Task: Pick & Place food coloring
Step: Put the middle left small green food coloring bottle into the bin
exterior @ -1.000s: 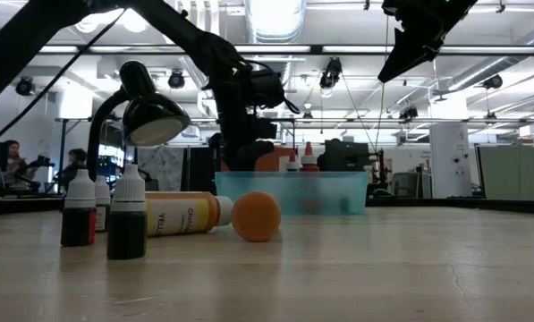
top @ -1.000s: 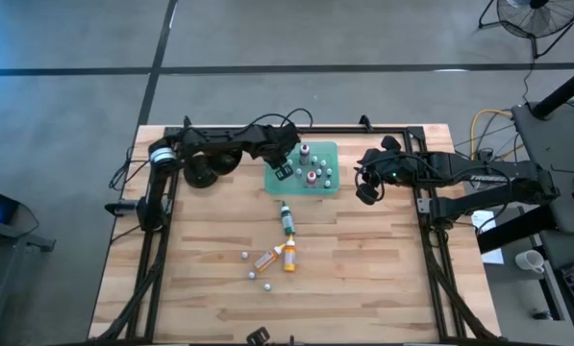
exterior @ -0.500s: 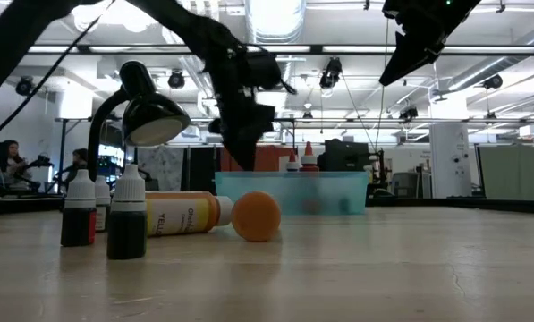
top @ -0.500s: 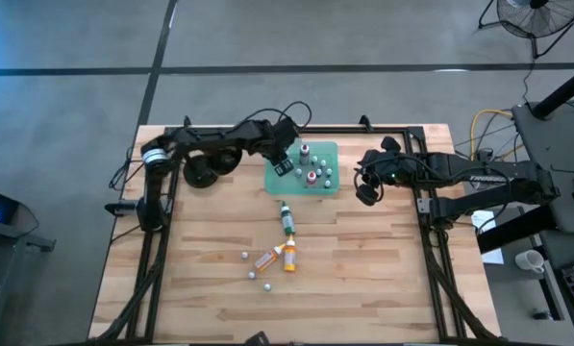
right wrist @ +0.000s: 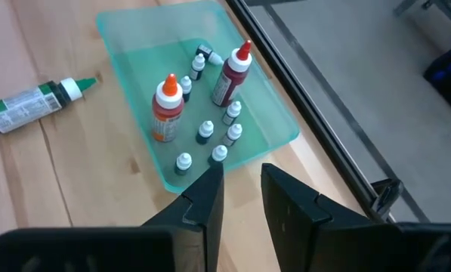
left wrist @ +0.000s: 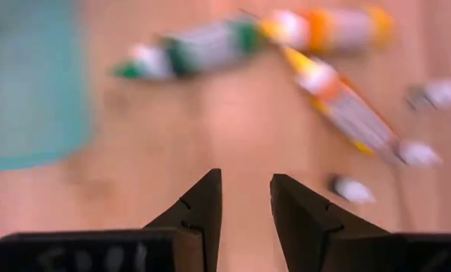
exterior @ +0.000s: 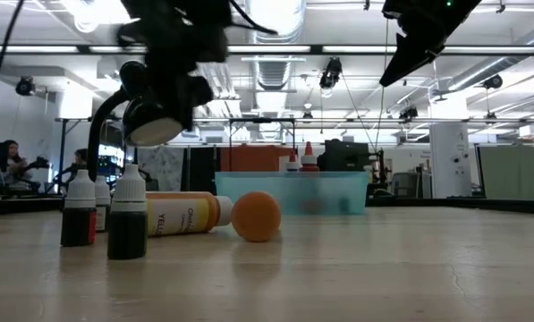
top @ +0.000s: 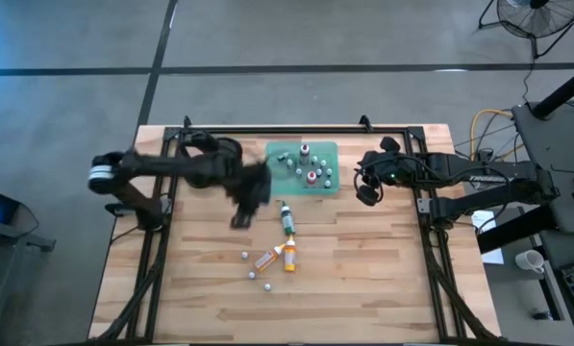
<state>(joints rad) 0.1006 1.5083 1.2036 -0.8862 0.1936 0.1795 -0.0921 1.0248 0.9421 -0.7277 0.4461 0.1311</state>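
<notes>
A green food coloring bottle [top: 287, 219] and two orange-yellow ones [top: 288, 257] [top: 265, 259] lie on their sides mid-table, with small dark white-capped bottles standing [top: 245, 255] near them. My left gripper [top: 242, 213] hovers just left of the green bottle, blurred. In its wrist view its fingers [left wrist: 244, 200] are slightly open with nothing between them, above the bottles [left wrist: 187, 53] [left wrist: 346, 113]. My right gripper [top: 366, 192] waits beside the tray's right edge with a narrow gap between its fingers [right wrist: 242, 177] and nothing in it.
At the far middle sits a translucent green tray [top: 327, 149]. Two red bottles [right wrist: 168, 109] [right wrist: 229, 72] and several small white-capped ones stand upright in it. Black frame rails [top: 158, 240] [top: 431, 240] run along the table's left and right sides.
My left gripper has swung away from the tray's left end toward the table's left and near edge, rising a little and turning as it went. It now hangs beside the loose bottles. The bottles on the table have not moved.
</notes>
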